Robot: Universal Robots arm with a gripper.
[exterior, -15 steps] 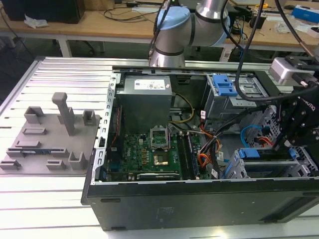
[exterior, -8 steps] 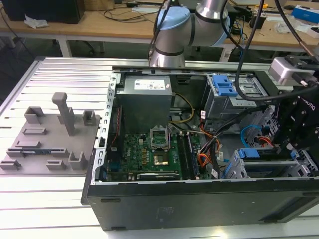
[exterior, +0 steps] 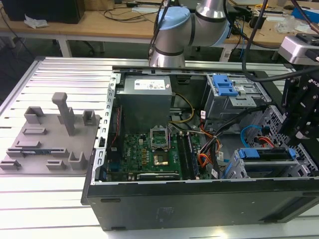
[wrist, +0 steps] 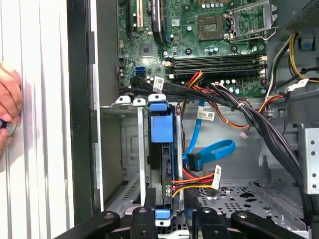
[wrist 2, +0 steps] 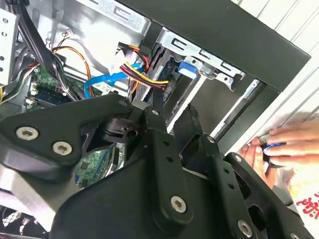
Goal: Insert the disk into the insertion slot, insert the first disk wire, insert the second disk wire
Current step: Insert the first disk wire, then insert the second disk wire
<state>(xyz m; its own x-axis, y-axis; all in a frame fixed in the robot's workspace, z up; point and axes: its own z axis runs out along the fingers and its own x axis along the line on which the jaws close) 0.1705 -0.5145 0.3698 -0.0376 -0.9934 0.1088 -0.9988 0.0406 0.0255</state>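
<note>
The disk (exterior: pixel 264 154), silver in a bright blue carrier, lies inside the insertion slot (exterior: pixel 233 168), the low grey cage at the case's front right corner. In the first wrist view the disk (wrist: pixel 161 128) is seen edge-on in the cage (wrist: pixel 128 149). My gripper (exterior: pixel 299 124) hangs above that cage. It is open, and its black fingers straddle the disk's end without touching it (wrist: pixel 173 217). A blue flat wire (wrist: pixel 214 149) ends in a loose connector beside the disk. A red, yellow and black wire bundle (wrist: pixel 199 181) reaches the disk's side; whether it is plugged in I cannot tell.
A person's hand (wrist: pixel 7 112) rests on the ribbed table just outside the case wall, also seen in the second wrist view (wrist 2: pixel 279 144). A taller grey cage with a blue tab (exterior: pixel 224 87) stands further back. The motherboard (exterior: pixel 149 152) and thick black cables (wrist: pixel 249 114) fill the case.
</note>
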